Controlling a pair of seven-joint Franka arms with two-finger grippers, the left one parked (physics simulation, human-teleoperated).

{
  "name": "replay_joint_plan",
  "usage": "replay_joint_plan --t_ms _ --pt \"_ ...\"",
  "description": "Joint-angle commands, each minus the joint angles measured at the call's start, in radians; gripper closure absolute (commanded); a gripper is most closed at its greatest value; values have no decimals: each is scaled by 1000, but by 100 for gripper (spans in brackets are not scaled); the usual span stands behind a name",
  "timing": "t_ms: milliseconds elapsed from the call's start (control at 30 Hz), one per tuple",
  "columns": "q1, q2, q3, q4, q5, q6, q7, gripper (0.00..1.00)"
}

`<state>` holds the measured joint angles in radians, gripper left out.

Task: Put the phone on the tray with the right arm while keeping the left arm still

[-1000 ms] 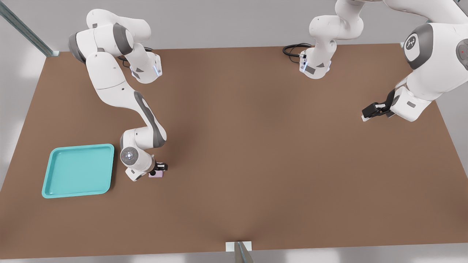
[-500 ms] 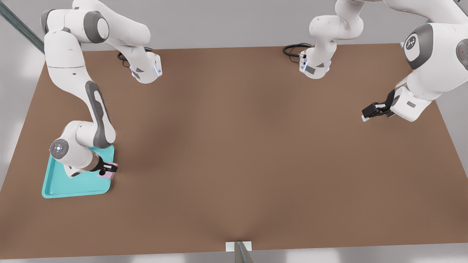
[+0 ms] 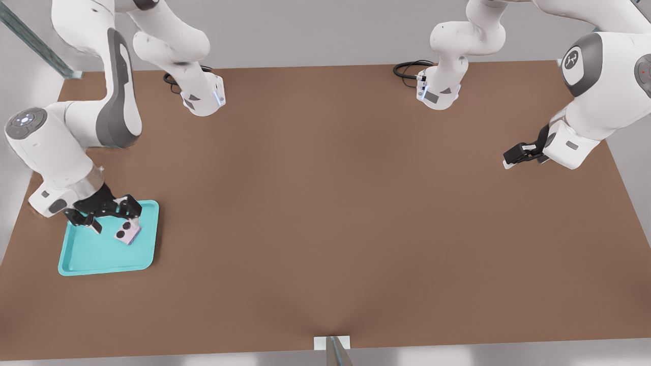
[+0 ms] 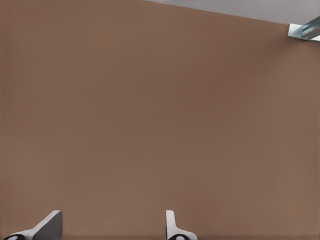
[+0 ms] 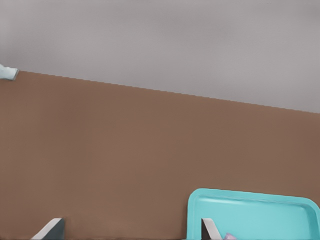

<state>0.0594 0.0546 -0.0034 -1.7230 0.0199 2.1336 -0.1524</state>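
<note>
Right now we are holding our right arm's black two-finger gripper over the far part of the shallow turquoise plastic tray, which is sitting near the tabletop's edge on the front view's left. Our fingers are standing spread apart, one toward the tray's far edge on the front view's left and the other near its far corner on the front view's right, and we are gripping nothing between them. The small pale pink-lilac squarish phone is lying inside the tray close to that far corner, its two black round lenses facing up, just beside and below the nearer fingertip; we cannot tell whether that fingertip is touching it. Our white jointed right arm is leaning over the tabletop's edge on the front view's left, its round grey joint cap with lit dots facing up.

In the right wrist view we are seeing the tray's raised rim against the brown tabletop, with a sliver of the phone showing beside one pale fingertip.
</note>
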Motion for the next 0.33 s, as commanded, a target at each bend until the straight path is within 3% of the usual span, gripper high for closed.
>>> replay_joint_plan --t_ms 0,100,300 --pt "37 -38 -3 -1 2 -241 120 0" --pt "128 125 -84 246 -1 -437 131 0" --pt "128 65 -87 195 -3 -396 129 0"
